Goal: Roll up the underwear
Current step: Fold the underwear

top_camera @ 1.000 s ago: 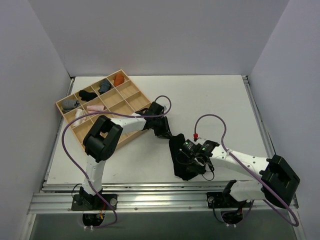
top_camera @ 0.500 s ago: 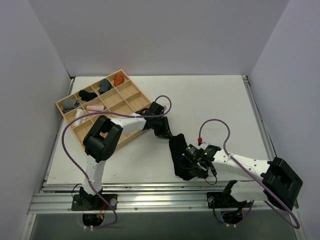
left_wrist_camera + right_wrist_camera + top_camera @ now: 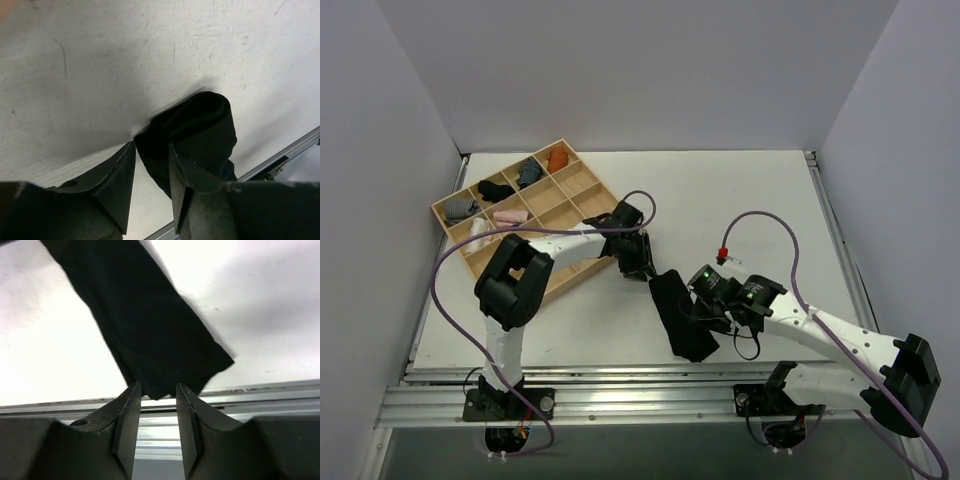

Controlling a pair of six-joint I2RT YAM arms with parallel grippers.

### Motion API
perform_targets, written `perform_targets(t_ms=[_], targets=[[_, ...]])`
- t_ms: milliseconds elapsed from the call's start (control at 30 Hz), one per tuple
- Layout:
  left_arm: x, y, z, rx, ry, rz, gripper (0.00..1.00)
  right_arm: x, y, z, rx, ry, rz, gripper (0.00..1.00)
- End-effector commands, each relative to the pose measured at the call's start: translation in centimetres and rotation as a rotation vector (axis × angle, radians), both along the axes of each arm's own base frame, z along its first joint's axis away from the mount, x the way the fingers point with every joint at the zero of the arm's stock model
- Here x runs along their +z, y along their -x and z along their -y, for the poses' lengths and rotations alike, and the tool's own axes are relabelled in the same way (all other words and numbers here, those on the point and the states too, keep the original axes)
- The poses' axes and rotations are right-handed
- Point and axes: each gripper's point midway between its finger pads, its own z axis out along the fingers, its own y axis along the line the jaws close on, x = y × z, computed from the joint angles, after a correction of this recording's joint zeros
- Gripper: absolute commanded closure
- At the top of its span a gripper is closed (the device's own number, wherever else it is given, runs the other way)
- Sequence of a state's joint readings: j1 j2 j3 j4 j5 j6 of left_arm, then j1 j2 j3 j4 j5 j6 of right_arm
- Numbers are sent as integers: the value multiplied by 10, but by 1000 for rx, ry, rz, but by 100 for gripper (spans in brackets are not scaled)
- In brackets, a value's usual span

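Observation:
The underwear [image 3: 678, 318] is a long, narrow black strip on the white table, running from the middle toward the near edge. Its far end is folded over into a thick loop [image 3: 205, 125]. That end sits between the tips of my left gripper [image 3: 151, 146] [image 3: 640, 264], whose jaws stand open with a gap beside the cloth. My right gripper [image 3: 157, 386] [image 3: 712, 320] hovers open on the right of the strip's near end. The flat near end [image 3: 145, 325] lies just beyond its fingertips, and nothing is between them.
A wooden compartment tray [image 3: 582, 182] sits at the back left. It holds small rolled bundles: orange [image 3: 557, 158], grey [image 3: 528, 172], black [image 3: 495, 188] and pink [image 3: 510, 214]. The metal rail [image 3: 260, 395] of the table's near edge runs just past the underwear's near end.
My left gripper's jaws have parted. My right gripper has come off the underwear and moved up. The cloth now lies as a narrower, straighter strip.

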State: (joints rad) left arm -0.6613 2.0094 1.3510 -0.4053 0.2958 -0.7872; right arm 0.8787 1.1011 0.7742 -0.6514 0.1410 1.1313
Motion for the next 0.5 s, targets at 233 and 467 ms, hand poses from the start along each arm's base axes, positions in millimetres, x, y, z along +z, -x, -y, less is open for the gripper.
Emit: perform_targets(t_ms=[233, 467], targets=[[78, -27, 11, -6, 100, 140, 55, -8, -32, -15, 6, 34, 48, 71], [84, -17, 43, -79, 290, 103, 60, -49, -32, -22, 0, 31, -8, 74]])
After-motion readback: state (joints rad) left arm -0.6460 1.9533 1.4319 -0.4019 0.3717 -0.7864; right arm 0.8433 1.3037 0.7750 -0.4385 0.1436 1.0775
